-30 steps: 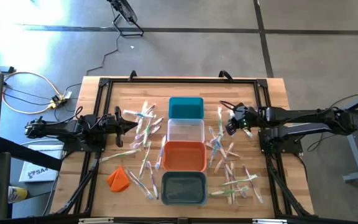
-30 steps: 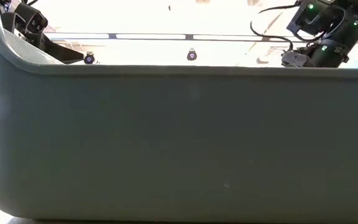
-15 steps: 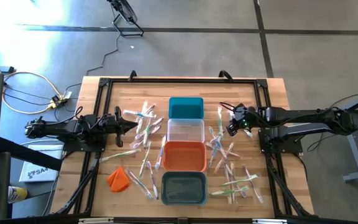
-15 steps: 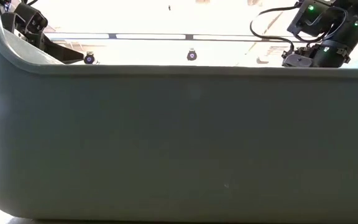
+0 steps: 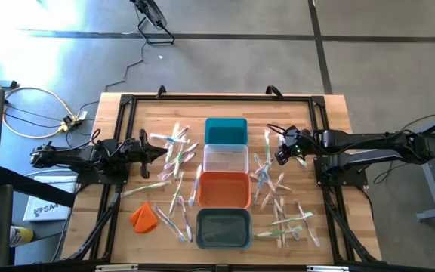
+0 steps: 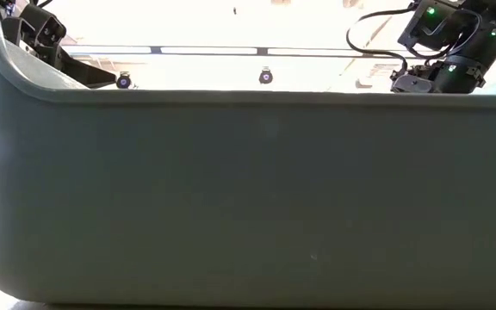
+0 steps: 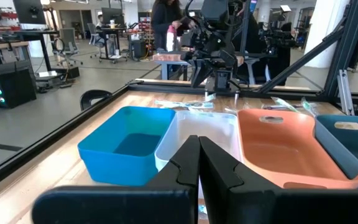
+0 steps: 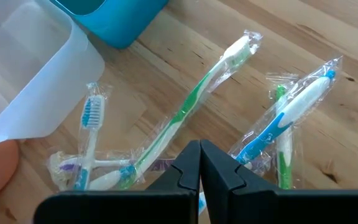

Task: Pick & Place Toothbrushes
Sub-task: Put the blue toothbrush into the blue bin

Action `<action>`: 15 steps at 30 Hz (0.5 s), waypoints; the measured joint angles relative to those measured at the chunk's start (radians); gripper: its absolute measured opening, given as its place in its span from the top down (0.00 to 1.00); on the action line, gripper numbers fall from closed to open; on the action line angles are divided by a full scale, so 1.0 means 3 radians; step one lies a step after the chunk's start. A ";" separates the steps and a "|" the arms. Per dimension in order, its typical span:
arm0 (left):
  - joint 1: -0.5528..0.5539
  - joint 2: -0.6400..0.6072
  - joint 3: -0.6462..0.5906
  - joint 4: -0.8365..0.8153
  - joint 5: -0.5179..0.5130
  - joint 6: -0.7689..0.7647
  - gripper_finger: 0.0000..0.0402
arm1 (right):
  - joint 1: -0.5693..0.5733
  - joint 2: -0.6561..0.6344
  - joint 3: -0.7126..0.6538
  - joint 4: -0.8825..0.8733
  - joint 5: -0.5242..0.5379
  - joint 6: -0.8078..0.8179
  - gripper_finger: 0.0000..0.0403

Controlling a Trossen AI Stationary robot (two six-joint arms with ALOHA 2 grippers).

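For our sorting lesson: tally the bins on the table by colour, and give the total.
Teal bin: 1
Clear bin: 1
Orange bin: 1
Grey bin: 1
Total: 4

Glossy crinkled clear wrappers cover plastic toothbrushes (image 8: 185,115) on the matt, grained wooden table (image 8: 328,31).

I've got four bins (image 5: 225,185) in one column down the middle of the table (image 5: 127,227). Toothbrushes (image 5: 174,162) are scattered on both sides of the column. Left tool (image 5: 159,153) sits just beside the left scatter; right tool (image 5: 279,153) hangs over the right scatter (image 5: 282,204), beside the second bin from the far end.
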 joint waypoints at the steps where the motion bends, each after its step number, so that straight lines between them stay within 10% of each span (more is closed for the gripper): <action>1: 0.0001 -0.0001 0.0000 0.0000 0.0000 0.0000 1.00 | 0.0000 -0.0001 0.0000 0.0000 -0.0006 0.0000 0.99; 15: 0.0001 -0.0001 0.0000 0.0004 0.0000 0.0000 1.00 | 0.0000 -0.0001 -0.0003 0.0190 -0.0018 -0.0081 0.99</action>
